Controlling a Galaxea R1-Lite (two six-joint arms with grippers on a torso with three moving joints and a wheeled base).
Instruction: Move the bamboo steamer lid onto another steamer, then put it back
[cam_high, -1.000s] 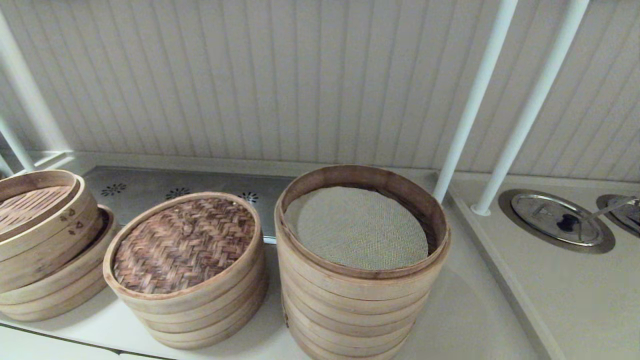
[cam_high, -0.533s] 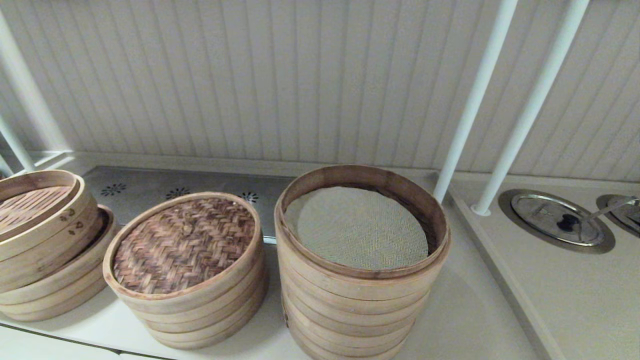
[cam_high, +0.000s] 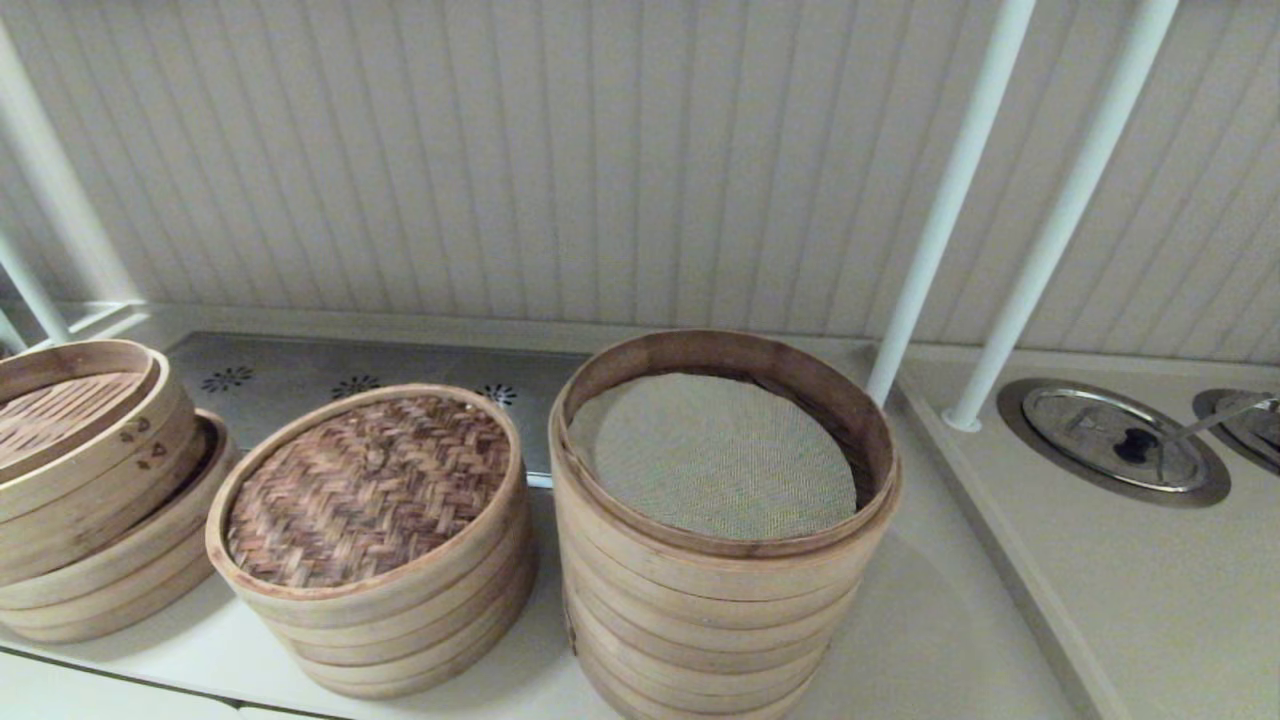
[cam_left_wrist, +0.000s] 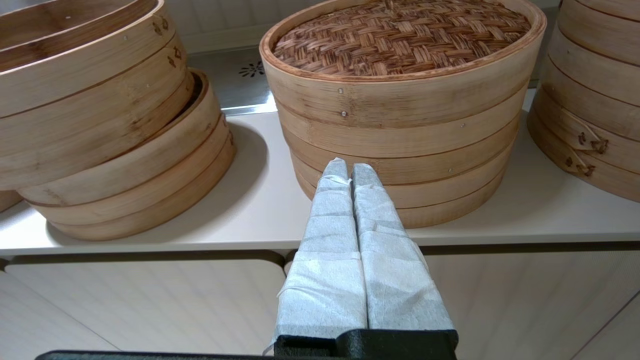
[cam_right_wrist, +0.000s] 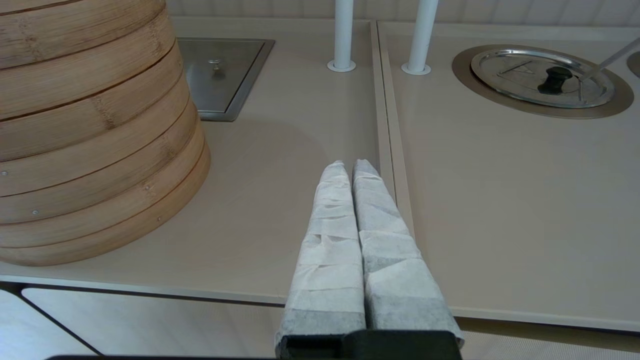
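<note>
The bamboo steamer lid (cam_high: 368, 487) (cam_left_wrist: 402, 37), brown herringbone weave in a pale rim band, sits on the short middle stack. To its right stands the tallest steamer stack (cam_high: 715, 560), uncovered, its beige mesh liner (cam_high: 712, 455) showing; its side fills one edge of the right wrist view (cam_right_wrist: 90, 130). Neither arm shows in the head view. My left gripper (cam_left_wrist: 350, 167) is shut and empty, held off the counter's front edge in front of the lidded stack. My right gripper (cam_right_wrist: 349, 166) is shut and empty, just over the counter's front, to the right of the tall stack.
A tilted stack with a slatted top and heart marks (cam_high: 85, 470) (cam_left_wrist: 95, 115) leans at the left. Two white poles (cam_high: 945, 210) (cam_high: 1065, 210) rise behind the tall stack. A round metal lid with a black knob (cam_high: 1115, 440) (cam_right_wrist: 542, 77) is sunk in the counter at right.
</note>
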